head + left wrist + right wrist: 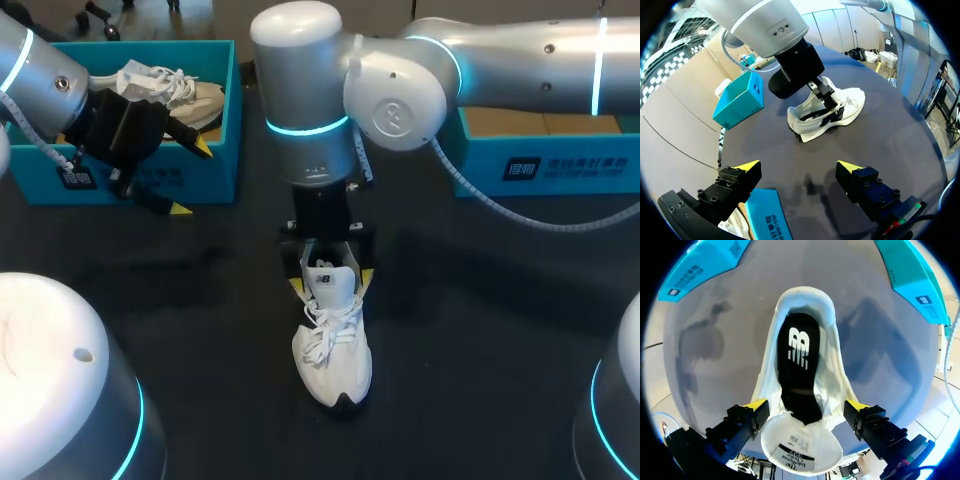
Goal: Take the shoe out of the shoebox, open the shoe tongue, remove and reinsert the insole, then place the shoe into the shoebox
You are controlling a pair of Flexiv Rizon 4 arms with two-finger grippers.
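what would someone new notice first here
The white shoe lying alone mid-table, with the right gripper open astride its opening. Next, the left gripper, open too, hanging before the teal shoebox at the table's left, which holds a second shoe.

white shoe, black insole, teal shoebox

Looking straight down into the white shoe on the dark table: black insole showing, tongue flopped back under the gripper, whose fingers are spread either side. Teal shoeboxes far left and far right.
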